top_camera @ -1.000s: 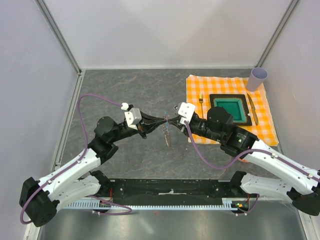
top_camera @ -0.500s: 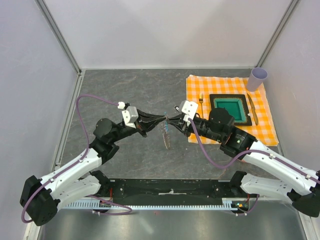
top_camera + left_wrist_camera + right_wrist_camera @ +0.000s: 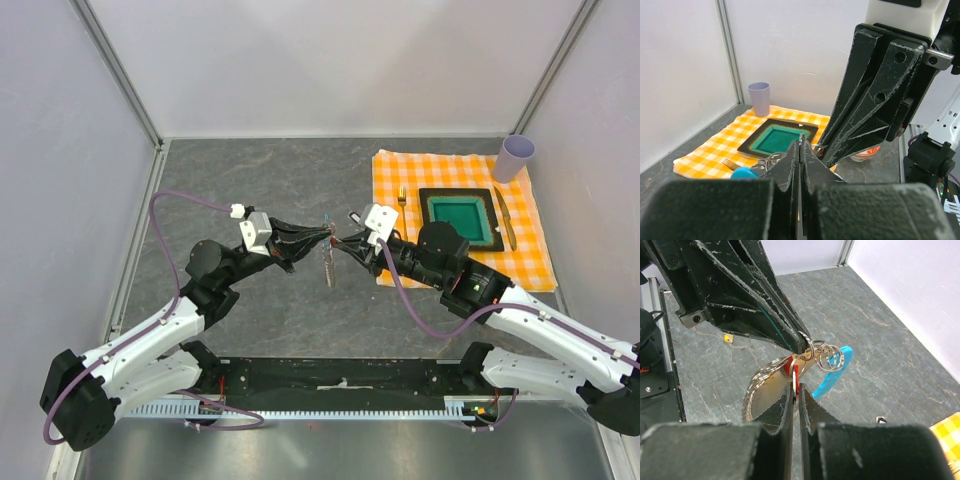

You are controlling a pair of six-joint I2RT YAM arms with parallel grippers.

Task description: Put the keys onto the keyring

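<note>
My left gripper [image 3: 320, 236] and right gripper [image 3: 344, 243] meet tip to tip above the table's middle. The left gripper [image 3: 801, 150] is shut on a thin metal ring of the keyring. The keyring's blue plastic piece [image 3: 832, 372] and small rings [image 3: 827, 357] hang beside that grip, and its grey chain loop [image 3: 757, 387] droops below, also seen in the top view [image 3: 328, 268]. The right gripper [image 3: 798, 397] is shut on the red-headed key [image 3: 795, 376], held edge-on against the rings. The blue piece also shows in the left wrist view [image 3: 743, 173].
An orange checked cloth [image 3: 455, 172] at the right carries a green plate [image 3: 460, 218], a fork [image 3: 402, 200] and a knife [image 3: 505, 232]. A lilac cup [image 3: 517, 157] stands at its far corner. A tiny yellow object [image 3: 728, 338] and a small fob [image 3: 881, 419] lie on the table.
Both wrists have shifted slightly outward while the fingertips stay together. The hanging chain has moved a little up and to the left.
</note>
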